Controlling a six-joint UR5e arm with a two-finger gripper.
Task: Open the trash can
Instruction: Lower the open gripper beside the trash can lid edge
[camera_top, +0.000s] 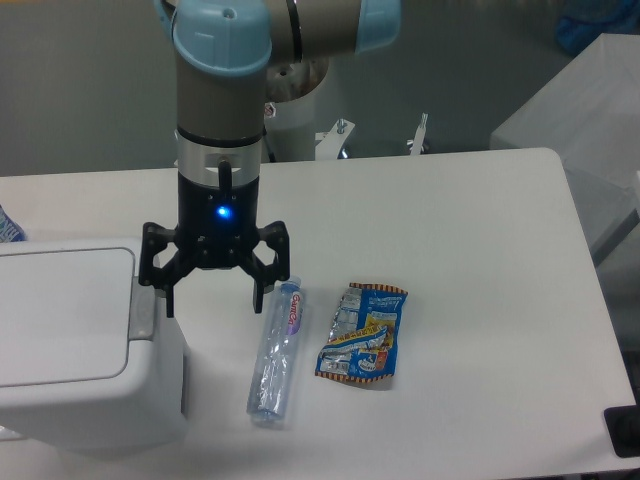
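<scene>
The trash can (80, 345) is a big white boxy bin at the lower left, its flat lid down and a grey push tab (144, 309) on its right edge. My gripper (213, 302) hangs open just right of that tab, pointing down. Its left fingertip (169, 303) sits close beside the tab; whether it touches I cannot tell. The right fingertip (257, 299) is high above the cap end of a clear plastic bottle (277, 352). Nothing is held between the fingers.
The clear bottle lies lengthwise on the white table (460, 250) right of the bin. A blue and silver snack wrapper (363, 333) lies to its right. The table's right edge borders a grey box (575, 110).
</scene>
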